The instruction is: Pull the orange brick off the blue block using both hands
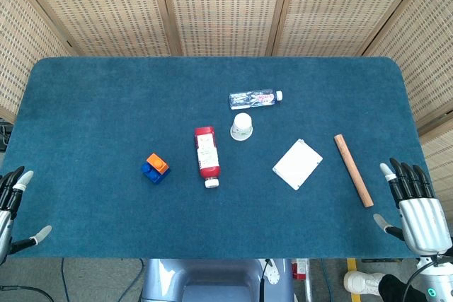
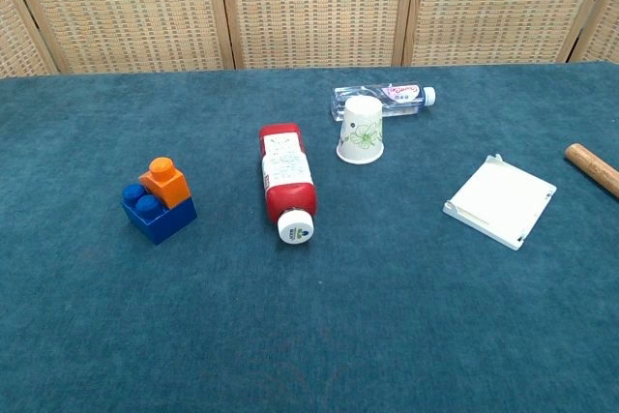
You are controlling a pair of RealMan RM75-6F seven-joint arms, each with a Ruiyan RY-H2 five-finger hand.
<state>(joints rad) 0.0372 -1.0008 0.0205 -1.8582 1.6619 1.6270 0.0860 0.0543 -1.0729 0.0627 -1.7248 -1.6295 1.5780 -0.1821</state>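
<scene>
An orange brick (image 1: pixel 158 163) (image 2: pixel 164 182) sits stuck on top of a blue block (image 1: pixel 152 172) (image 2: pixel 157 213) on the left-middle of the table. My left hand (image 1: pixel 13 206) hovers at the table's near left edge, fingers spread, holding nothing, well left of the block. At the near right edge my right hand (image 1: pixel 413 199) is also spread with nothing in it, far from the block. Neither hand shows in the chest view.
A red bottle (image 1: pixel 207 155) (image 2: pixel 286 184) lies just right of the block. Farther back are an upturned paper cup (image 1: pixel 241 126) (image 2: pixel 361 129) and a clear water bottle (image 1: pixel 255 98) (image 2: pixel 384 99). A white flat box (image 1: pixel 297 163) (image 2: pixel 501 200) and a wooden stick (image 1: pixel 352 170) (image 2: pixel 592 167) lie to the right.
</scene>
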